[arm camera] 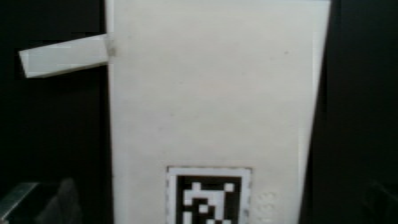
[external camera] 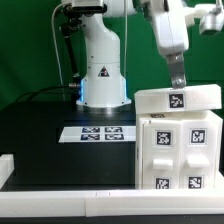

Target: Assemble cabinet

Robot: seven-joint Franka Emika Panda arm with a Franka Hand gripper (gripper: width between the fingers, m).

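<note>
The cabinet (external camera: 180, 150) is a large white box at the exterior view's right, with several black-and-white tags on its front. A white tagged panel (external camera: 178, 98) lies across its top. My gripper (external camera: 179, 82) hangs straight above that panel, fingertips down at its surface. In the wrist view the long white panel (arm camera: 214, 100) with its tag (arm camera: 210, 198) fills the picture between my fingers. The gripper (arm camera: 210, 214) looks open: a grey finger (arm camera: 50, 203) stands a little off the panel's edge, and the other finger is not clear. A small white piece (arm camera: 63, 58) sticks out from the panel's side.
The marker board (external camera: 95, 132) lies flat on the black table in front of the white robot pedestal (external camera: 103, 75). A white rail (external camera: 60, 196) runs along the table's front and a white block (external camera: 5, 166) sits at the exterior view's left edge.
</note>
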